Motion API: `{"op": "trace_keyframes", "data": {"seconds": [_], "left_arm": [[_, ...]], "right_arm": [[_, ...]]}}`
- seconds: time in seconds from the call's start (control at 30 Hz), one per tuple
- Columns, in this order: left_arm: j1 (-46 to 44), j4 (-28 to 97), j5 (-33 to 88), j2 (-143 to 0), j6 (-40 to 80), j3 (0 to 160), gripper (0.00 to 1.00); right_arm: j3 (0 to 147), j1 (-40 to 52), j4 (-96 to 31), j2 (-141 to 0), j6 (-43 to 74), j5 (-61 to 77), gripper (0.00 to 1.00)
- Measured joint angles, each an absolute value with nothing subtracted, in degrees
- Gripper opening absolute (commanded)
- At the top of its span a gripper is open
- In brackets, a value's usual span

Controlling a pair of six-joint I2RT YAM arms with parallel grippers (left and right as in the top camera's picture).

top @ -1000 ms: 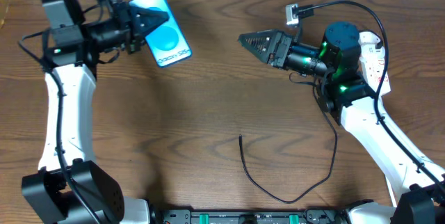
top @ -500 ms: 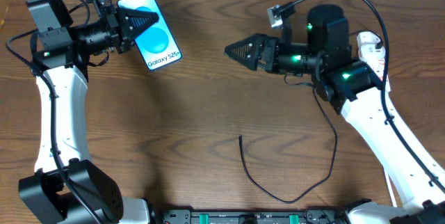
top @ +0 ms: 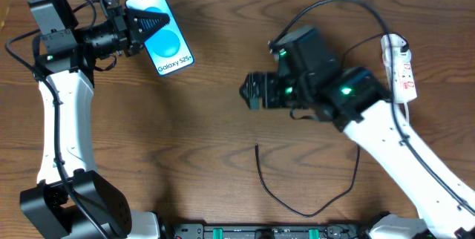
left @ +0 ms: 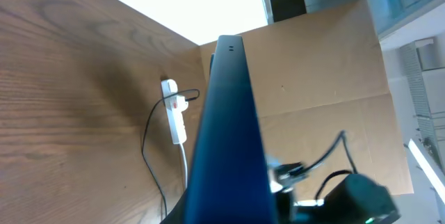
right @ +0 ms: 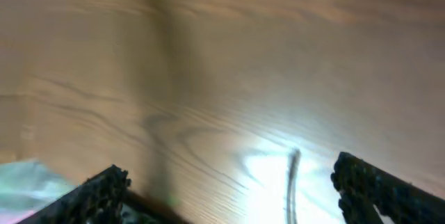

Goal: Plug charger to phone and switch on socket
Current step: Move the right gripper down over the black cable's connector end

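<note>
Since the charger [top: 259, 166] lies loose on the table [top: 148, 157], its thin end running fore-aft with the plug tip just nearer the base than the downturned right gripper [top: 251, 92], jaws wide and empty, that arm is nearer; left gripper [top: 159, 22] clenches the phone [top: 169, 46], far left corner.

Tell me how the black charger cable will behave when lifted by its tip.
Probably floppy: the cable lies in a loose curve, so the rest should droop and drag. Likely light, being so thin. The small tip may be hard to pinch squarely.
</note>
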State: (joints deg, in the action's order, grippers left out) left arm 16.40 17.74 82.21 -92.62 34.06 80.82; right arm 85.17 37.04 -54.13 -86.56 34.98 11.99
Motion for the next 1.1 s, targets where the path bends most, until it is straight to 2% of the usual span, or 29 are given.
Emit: {"op": "trace_keyframes", "data": {"seconds": [0.27, 0.33, 0.57, 0.87, 1.1], "left_arm": [[16.4, 17.8, 82.1, -92.6, 34.0, 80.8, 0.07], [16.4, 17.8, 82.1, -92.6, 34.0, 80.8, 0.07], [16.4, 17.8, 82.0, -92.6, 34.0, 80.8, 0.07], [16.4, 17.7, 82.0, -92.6, 34.0, 80.8, 0.07], [16.4, 17.8, 82.0, -92.6, 33.5, 80.8, 0.07]], "right_arm": [[85.1, 43.3, -61.5, -98.5, 39.1, 5.7, 0.90], [85.1, 44.1, -62.2, -101.4, 40.1, 5.5, 0.86], [85.1, 47.3, -62.5, -109.5, 42.0, 5.6, 0.87], [83.9, 51.8, -61.7, -110.9, 44.2, 4.8, 0.89], [76.9, 52.0, -54.6, -110.9, 44.8, 4.4, 0.88]]}}
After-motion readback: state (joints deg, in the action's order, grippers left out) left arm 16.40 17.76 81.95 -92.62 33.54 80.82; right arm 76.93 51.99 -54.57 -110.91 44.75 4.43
